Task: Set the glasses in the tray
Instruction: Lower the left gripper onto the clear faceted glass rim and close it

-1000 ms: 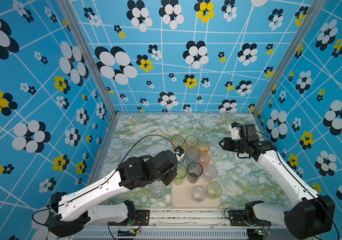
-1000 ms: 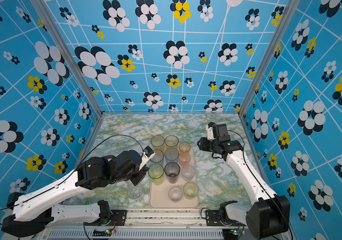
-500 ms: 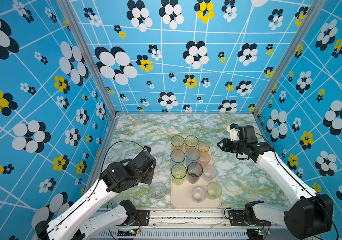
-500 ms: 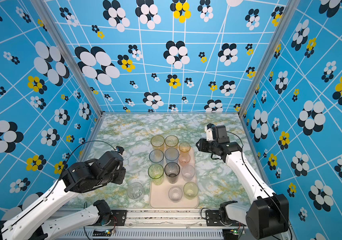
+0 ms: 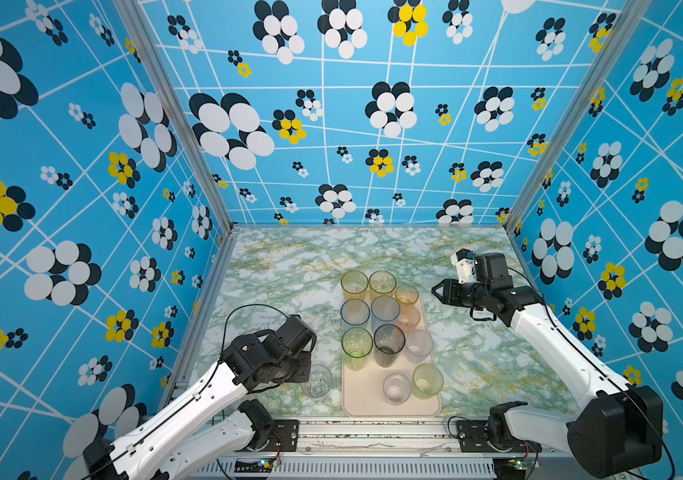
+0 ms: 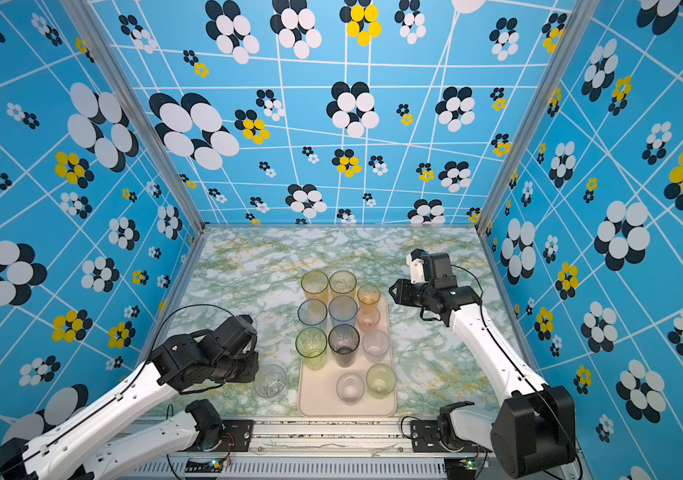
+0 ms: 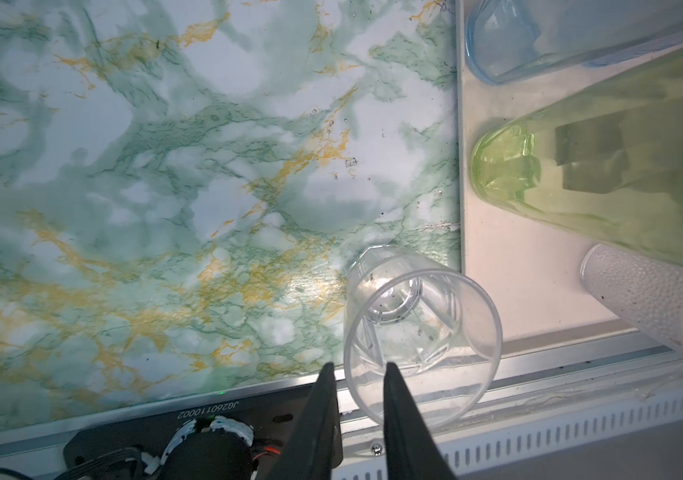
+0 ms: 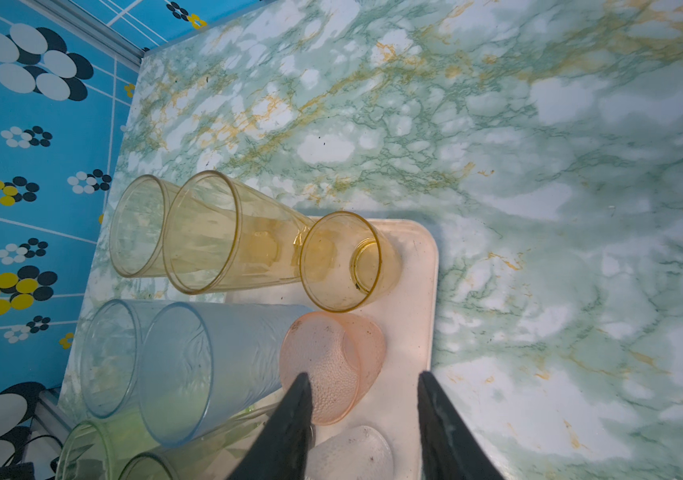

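Seemingly 11 glasses are set in the tray. 1 clear glass remains beside its near-left edge, rim straddled by the unclenched left gripper. The right gripper is held parted, empty.

Clear glass upright on table, just beside tray holding other glasses.

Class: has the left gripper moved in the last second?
Yes. The left gripper has drawn back from over the tray towards the front rail, to the clear tumbler.
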You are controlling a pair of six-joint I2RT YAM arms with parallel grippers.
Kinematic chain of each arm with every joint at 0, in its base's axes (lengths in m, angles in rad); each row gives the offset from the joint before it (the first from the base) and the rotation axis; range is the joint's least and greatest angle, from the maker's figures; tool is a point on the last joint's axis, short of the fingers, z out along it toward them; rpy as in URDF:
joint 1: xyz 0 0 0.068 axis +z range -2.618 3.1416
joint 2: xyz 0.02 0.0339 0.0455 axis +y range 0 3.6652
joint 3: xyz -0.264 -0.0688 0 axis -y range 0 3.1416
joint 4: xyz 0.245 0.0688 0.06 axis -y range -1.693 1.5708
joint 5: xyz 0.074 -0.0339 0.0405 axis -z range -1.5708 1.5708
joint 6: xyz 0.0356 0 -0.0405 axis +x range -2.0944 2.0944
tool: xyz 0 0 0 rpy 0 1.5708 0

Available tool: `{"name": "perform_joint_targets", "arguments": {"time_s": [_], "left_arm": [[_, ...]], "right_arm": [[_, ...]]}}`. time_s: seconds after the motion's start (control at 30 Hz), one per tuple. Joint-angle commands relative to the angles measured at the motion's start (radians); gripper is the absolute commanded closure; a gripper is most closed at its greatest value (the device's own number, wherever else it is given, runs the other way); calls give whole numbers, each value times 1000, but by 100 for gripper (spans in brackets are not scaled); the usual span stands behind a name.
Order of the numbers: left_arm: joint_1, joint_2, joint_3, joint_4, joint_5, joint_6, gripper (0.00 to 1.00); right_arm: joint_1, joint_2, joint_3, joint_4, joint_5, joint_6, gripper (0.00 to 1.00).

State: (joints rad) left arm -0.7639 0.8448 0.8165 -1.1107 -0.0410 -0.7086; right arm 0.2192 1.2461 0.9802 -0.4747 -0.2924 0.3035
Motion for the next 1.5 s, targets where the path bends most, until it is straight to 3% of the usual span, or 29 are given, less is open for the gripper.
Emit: {"name": "perform_joint_targets", "arguments": {"time_s": [0.0, 0.57, 1.0, 1.47], "left_arm": [[7, -9, -40, 34, 31, -43, 77], [8, 16, -74, 12, -27, -64, 77], [5, 16, -145, 77, 19, -105, 78], [-1, 17, -146, 74, 10, -103, 85]], "right_arm": [[-3, 14, -11, 23, -22, -15, 56], [-2, 25, -9, 26, -35, -24, 56], [-3, 44, -5, 34, -47, -29, 56], [-4, 52, -9, 40, -56, -23, 56]]}}
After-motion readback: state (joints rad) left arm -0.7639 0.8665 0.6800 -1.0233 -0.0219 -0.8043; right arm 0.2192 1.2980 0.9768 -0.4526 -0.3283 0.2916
